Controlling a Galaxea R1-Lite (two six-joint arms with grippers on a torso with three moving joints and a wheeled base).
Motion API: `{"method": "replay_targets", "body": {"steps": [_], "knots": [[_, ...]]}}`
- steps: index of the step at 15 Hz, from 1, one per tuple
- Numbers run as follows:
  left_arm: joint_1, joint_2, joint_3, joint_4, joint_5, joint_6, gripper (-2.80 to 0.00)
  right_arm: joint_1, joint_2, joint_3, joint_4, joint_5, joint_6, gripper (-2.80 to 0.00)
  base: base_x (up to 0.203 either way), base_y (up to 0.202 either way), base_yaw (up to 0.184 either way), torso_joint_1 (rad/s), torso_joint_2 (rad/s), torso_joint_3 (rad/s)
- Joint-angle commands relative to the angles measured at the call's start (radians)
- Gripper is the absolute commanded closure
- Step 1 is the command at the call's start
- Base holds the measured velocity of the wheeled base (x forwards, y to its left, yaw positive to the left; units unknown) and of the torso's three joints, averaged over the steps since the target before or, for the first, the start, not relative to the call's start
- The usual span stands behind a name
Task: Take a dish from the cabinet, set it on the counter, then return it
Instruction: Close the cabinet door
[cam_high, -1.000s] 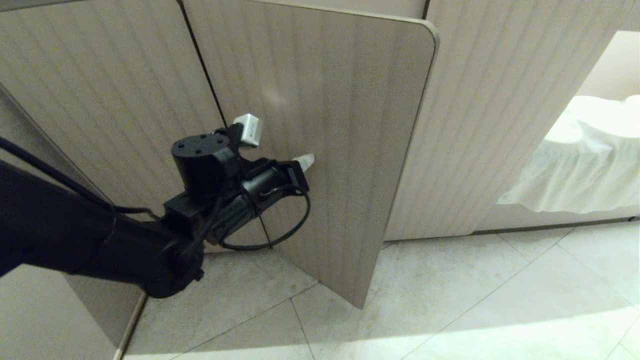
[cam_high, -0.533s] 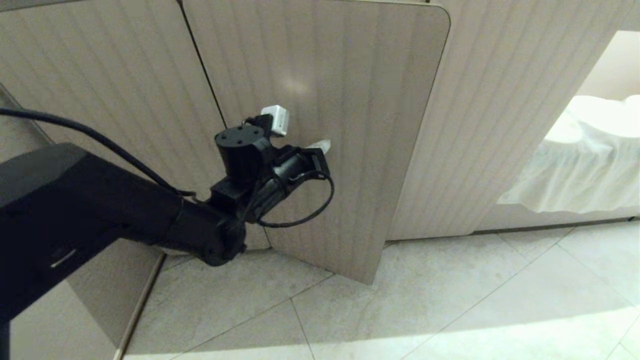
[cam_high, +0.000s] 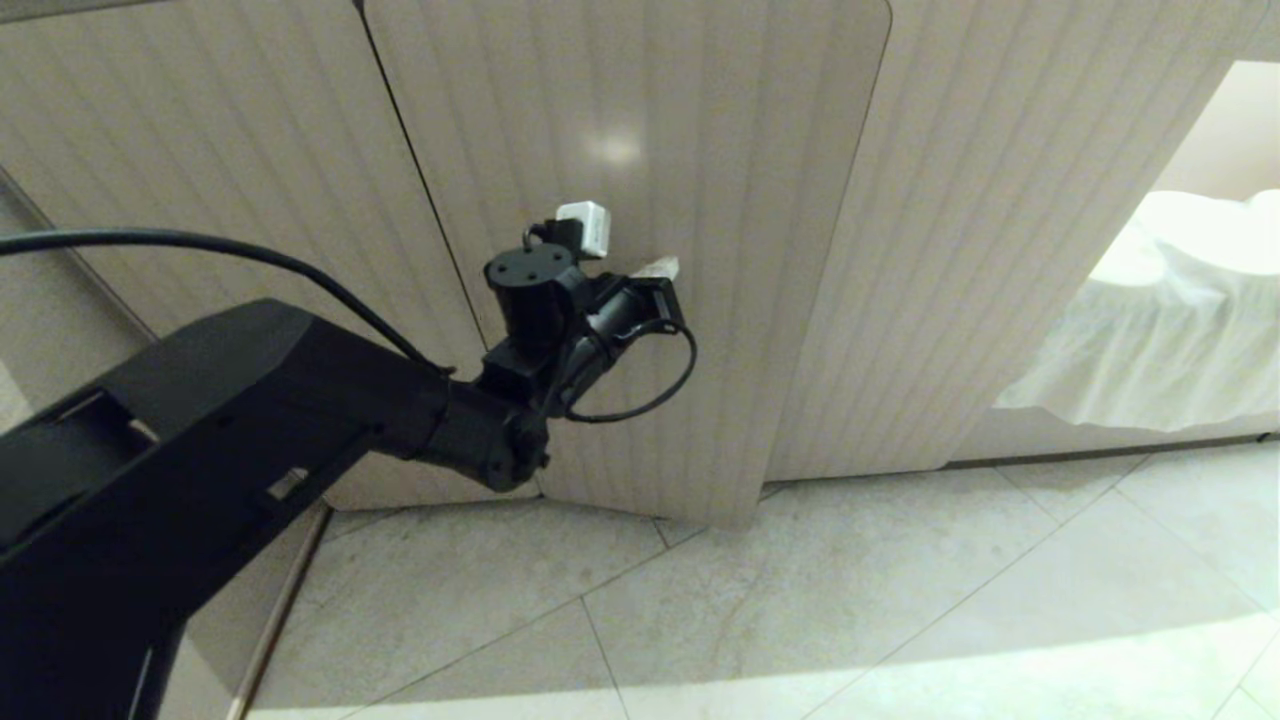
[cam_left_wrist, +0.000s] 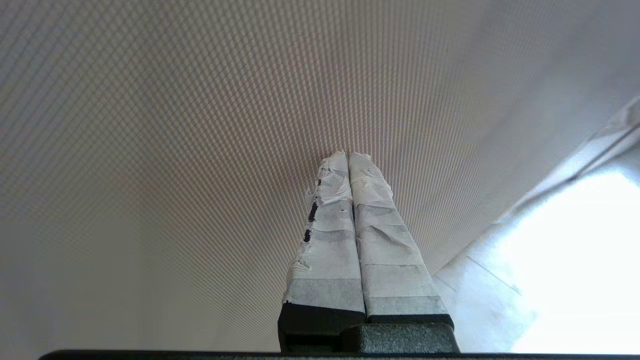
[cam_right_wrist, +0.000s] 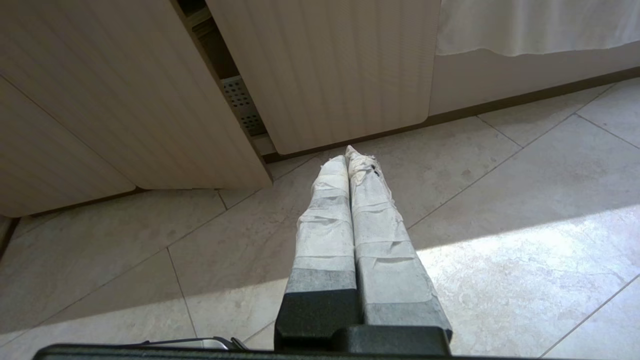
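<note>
The cabinet's ribbed beige door (cam_high: 700, 150) stands slightly ajar, its lower corner just off the cabinet front. My left gripper (cam_high: 660, 268) is shut with nothing in it, and its taped fingertips (cam_left_wrist: 348, 154) press on the door's face (cam_left_wrist: 200, 100). My right gripper (cam_right_wrist: 347, 152) hangs shut and empty over the floor. In the right wrist view a narrow gap (cam_right_wrist: 235, 95) beside the ajar door shows a dark interior. The dish is hidden and the counter is out of view.
Pale floor tiles (cam_high: 900, 600) lie before the cabinet. A white cloth-draped shape (cam_high: 1170, 310) fills a recess at the right. Another beige panel (cam_high: 60, 300) stands behind my left arm at the far left.
My left arm has stretched forward, carrying the shut gripper to the right. The door has swung with it from partly open to nearly against the cabinet front.
</note>
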Motion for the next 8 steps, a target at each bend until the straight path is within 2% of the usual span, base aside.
{"method": "replay_targets", "body": {"steps": [1,5,8], "knots": [[0.015,0.065,-0.077,-0.007,0.003,0.044,0.0,0.001,0.001,0.0,-0.001,-0.001,0.001,0.0,0.0,0.0,0.0,0.0,0.0,0.0],[0.036,0.131,-0.198,-0.007,0.046,0.13,0.0,0.001,0.001,0.0,-0.001,0.0,0.001,0.0,0.0,0.0,0.0,0.0,0.0,0.0],[0.045,0.158,-0.243,-0.007,0.089,0.163,0.0,0.0,0.001,0.0,-0.001,0.0,0.0,0.0,0.0,0.0,0.0,0.0,0.0,0.0]]}}
